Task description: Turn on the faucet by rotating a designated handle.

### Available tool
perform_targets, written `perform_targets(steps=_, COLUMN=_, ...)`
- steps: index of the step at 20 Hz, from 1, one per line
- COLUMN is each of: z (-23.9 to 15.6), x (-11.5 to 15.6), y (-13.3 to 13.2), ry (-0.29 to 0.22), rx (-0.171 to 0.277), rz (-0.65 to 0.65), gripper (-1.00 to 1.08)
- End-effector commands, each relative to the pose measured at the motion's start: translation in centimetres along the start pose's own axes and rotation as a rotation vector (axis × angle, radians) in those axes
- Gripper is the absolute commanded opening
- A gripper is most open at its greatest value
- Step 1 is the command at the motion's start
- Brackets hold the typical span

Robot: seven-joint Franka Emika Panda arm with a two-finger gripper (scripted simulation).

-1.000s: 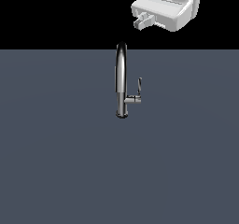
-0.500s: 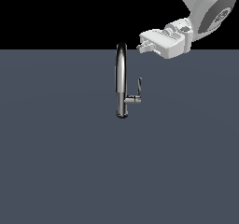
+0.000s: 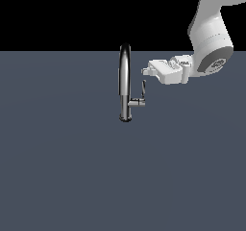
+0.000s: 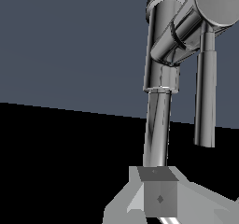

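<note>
The chrome gooseneck faucet stands upright on its round base on the grey surface. Its handle is a thin lever blade pointing up from a short stub on the exterior view's right of the lower stem. My white gripper lies level, just above and to the right of the lever's tip, pointing at the spout. In the wrist view the faucet stem, the stub and the handle fill the frame close ahead. My gripper shows its fingers together, shut on nothing.
The flat grey surface spreads around the faucet, with black background beyond it. My white arm reaches in from the upper right of the exterior view.
The gripper has come down in the exterior view, from above the surface's far edge to just beside the lever's top. The handle has not turned.
</note>
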State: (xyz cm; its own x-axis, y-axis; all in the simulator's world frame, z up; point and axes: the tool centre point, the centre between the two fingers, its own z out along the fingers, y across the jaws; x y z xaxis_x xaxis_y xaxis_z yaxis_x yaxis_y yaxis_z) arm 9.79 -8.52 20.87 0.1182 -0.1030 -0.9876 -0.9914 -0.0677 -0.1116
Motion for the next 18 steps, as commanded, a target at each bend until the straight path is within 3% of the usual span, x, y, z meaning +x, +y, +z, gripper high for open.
perform_targets(steps=1, z=0.1, x=1.6, y=-0.3, ry=-0.037, rx=0.039, rz=0.038, gripper=-1.0)
perform_targets(steps=8, z=0.6, x=4.5, y=-0.5, ry=-0.098, rx=0.104, rz=0.103, gripper=-1.0)
perform_targets(steps=18, z=0.7, x=4.8, y=-0.5, ry=-0.104, rx=0.11, rz=0.108, gripper=-1.0)
